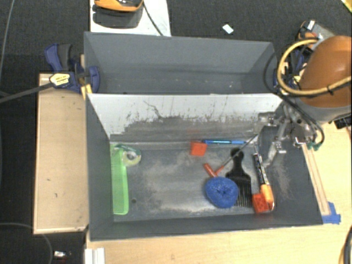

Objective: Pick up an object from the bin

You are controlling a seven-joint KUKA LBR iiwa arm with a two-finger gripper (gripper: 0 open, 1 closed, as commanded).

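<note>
Orange-handled tool (260, 183) lies front-to-back, handle frontmost (beside black brush (239, 175)) | claw (270, 142) near tip, grip unclear

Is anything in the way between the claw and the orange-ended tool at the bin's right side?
Nothing visible lies between them. The claw hangs by the upper end of the orange-ended tool. The black brush lies close along its left, which may crowd a grasp.
</note>
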